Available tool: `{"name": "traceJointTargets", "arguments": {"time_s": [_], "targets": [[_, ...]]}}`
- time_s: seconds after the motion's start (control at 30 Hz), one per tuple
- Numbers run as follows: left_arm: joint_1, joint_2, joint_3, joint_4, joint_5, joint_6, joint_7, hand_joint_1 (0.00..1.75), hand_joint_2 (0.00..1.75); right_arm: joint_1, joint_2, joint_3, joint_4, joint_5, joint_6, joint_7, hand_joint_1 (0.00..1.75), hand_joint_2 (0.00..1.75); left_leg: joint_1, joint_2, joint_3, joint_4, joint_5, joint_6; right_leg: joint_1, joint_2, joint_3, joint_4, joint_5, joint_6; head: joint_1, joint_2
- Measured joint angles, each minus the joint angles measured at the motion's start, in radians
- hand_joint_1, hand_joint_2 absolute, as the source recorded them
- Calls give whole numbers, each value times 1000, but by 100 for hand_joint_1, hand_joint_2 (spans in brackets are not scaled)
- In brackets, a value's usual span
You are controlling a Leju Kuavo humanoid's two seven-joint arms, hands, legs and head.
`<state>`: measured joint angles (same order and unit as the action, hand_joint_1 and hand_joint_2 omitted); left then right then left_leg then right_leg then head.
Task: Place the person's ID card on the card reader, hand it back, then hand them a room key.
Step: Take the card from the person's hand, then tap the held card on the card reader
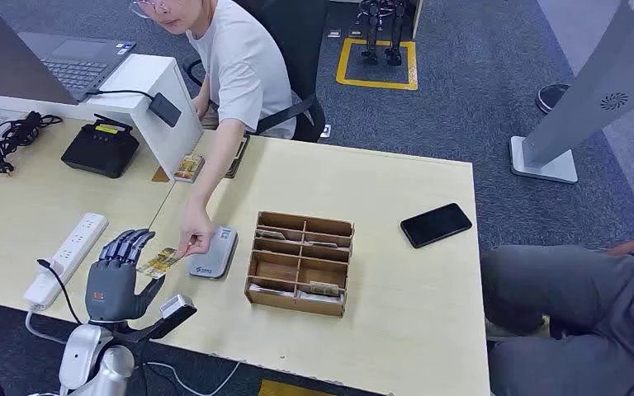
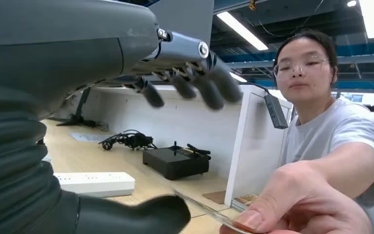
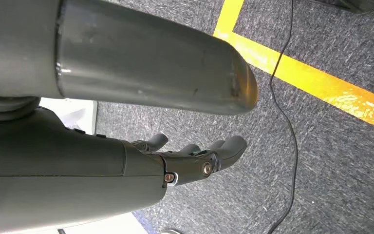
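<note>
While the person's hand (image 1: 196, 239) pinches one end of the small yellowish ID card (image 1: 158, 262), the robot's left hand (image 1: 118, 276) stands upright over the pale wooden desk (image 1: 413, 313) at about 8 o'clock in the head view, its fingers (image 1: 128, 245) spread and its thumb apart, with the card's other end lying against the palm side. From the left wrist view the thumb sits under the card's edge and the dark fingers arch well above it, so the hand is not closed on the card; whether the thumb touches the card cannot be told. The flat grey card reader (image 1: 215, 252) lies on the desk just beside the person's hand, toward 3 o'clock of the card. Further toward 3 o'clock stands the brown wooden compartment box (image 1: 301, 262), with cards lying in several of its compartments. A black smartphone (image 1: 436, 224) rests at 2 o'clock of the box, well apart. A white power strip (image 1: 66, 259) lies at 9 o'clock of the left hand. The right hand (image 3: 195, 158) hangs above grey carpet with a yellow floor stripe (image 3: 316, 80), its fingers loosely curled and holding nothing.
</note>
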<state>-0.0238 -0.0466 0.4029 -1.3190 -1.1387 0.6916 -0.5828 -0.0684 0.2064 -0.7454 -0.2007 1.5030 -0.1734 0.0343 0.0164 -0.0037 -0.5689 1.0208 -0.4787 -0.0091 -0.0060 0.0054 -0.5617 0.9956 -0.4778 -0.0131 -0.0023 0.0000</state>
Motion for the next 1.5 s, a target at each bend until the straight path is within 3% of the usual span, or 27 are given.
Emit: {"name": "traceJointTargets", "arguments": {"time_s": [0.63,0.73,0.9,1.0,1.5], "targets": [[18,39,-118,8,216,-9,-54,175,175,0,0,-11,0,6,-7,-11,0,0,0,0,0,0,0,0,0,0,0,0,0,0,0,0],[27,42,-157,0,327,-78,-26,175,175,0,0,-14,0,3,-7,-10,0,0,0,0,0,0,0,0,0,0,0,0,0,0,0,0],[28,47,-218,-28,607,-370,70,175,175,1,0,-26,0,-1,-10,1,0,0,0,0,0,0,0,0,0,0,0,0,0,0,0,0],[21,41,-233,-43,730,-467,110,175,175,1,0,-32,0,-3,-17,6,0,0,0,0,0,0,0,0,0,0,0,0,1,-1,0,0],[4,29,-248,-63,774,-493,128,175,175,1,0,-35,0,-4,-18,6,0,0,0,0,0,0,0,0,0,0,0,0,1,-1,0,0]]}}
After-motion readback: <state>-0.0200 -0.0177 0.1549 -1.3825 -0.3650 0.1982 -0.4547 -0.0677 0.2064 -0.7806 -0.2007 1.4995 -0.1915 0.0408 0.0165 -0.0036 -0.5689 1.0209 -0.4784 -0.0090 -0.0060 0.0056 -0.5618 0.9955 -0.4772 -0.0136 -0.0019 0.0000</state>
